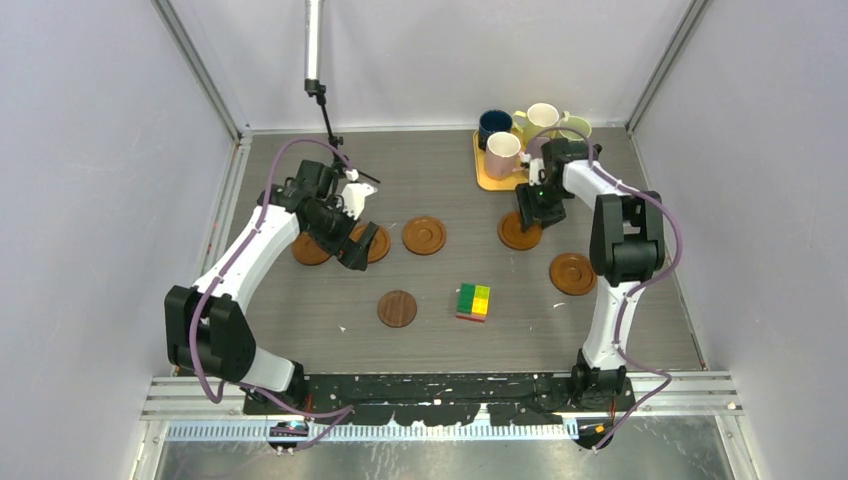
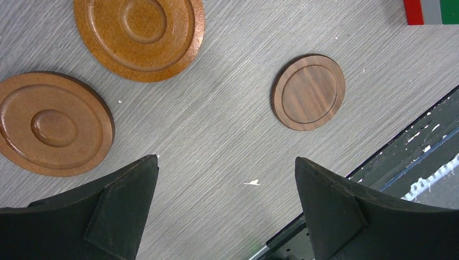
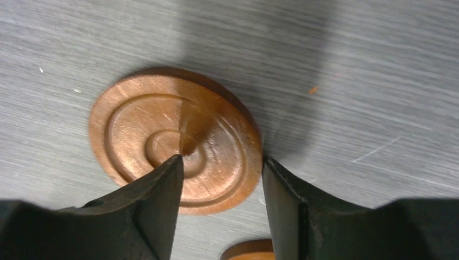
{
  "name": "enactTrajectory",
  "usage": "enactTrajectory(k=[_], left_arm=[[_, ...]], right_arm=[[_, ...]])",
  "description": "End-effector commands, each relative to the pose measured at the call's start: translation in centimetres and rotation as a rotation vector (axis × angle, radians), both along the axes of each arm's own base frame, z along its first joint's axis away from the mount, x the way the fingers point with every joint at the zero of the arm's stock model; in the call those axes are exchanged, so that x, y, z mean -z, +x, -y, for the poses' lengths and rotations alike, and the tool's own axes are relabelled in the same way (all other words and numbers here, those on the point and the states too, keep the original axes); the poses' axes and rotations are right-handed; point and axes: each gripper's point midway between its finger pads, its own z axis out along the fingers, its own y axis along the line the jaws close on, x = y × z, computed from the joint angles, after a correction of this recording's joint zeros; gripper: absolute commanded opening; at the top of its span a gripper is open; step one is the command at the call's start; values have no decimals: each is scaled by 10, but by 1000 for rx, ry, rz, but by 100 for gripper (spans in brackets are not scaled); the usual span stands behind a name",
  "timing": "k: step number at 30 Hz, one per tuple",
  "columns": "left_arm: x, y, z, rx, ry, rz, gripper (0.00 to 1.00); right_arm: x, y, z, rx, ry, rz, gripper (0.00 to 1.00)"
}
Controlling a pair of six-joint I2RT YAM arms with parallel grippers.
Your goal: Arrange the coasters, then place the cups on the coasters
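Your right end effector (image 3: 221,158), jaws half open, is straddling the right rim of the coaster (image 3: 141,130) lying flat on the surface (image 3: 352,65) in mid-frame, one finger over its centre, the other outside.

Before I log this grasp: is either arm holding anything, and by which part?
Left fingers: nothing. Right fingers straddle the rim of one coaster; a firm grip cannot be told.

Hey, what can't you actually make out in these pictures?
Top view: the right arm covers part of the tray, so the cups cannot be counted.
Right wrist view: whether the right claw grips the coaster; its fingers hide the contact.
Left wrist view: the toy block is cut off by the top edge.
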Motion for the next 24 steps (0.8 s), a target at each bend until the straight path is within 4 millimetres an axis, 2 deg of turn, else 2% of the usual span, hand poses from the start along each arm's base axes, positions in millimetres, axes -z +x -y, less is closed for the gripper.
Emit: enactTrajectory(k=[1,9,14,24], left_arm=[[-8,-1,2,-5,-24,17,100],[-9,0,3,-7,-27,17,100],[-7,0,2,-12,-23,15,100],[-6,1,2,-16,-23,10,100]], right_arm=[[5,10,-20,-60,-34,32,57],[19,-5,-56,-153,-63,18,48],[17,-5,-66,-164,-50,21,46],[12,-10,-98,-224,-49,35,46]])
